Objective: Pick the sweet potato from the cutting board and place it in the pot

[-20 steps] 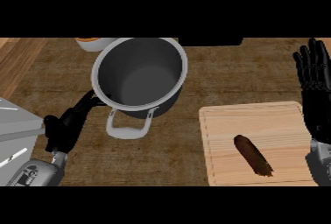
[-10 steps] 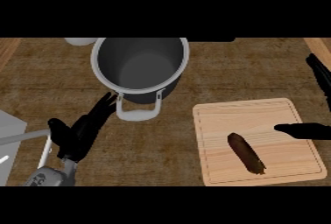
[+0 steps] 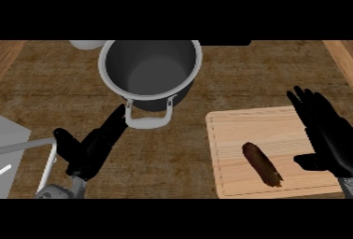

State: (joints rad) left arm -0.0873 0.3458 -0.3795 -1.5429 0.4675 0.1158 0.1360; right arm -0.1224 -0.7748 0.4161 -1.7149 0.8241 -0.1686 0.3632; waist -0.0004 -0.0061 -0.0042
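Black right hand (image 3: pixel 325 135) open beside sweet potato (image 3: pixel 262 164)

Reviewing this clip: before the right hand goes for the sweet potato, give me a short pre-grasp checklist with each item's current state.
1. Sweet potato lies on the cutting board, uncovered: ok.
2. Right hand open, fingers straight, beside the sweet potato, not touching it: ok.
3. Pot upright, no lid, nothing seen inside: ok.
4. Left hand open, by the pot's near handle, off the board: ok.
5. Right hand's height above the board: cannot tell.
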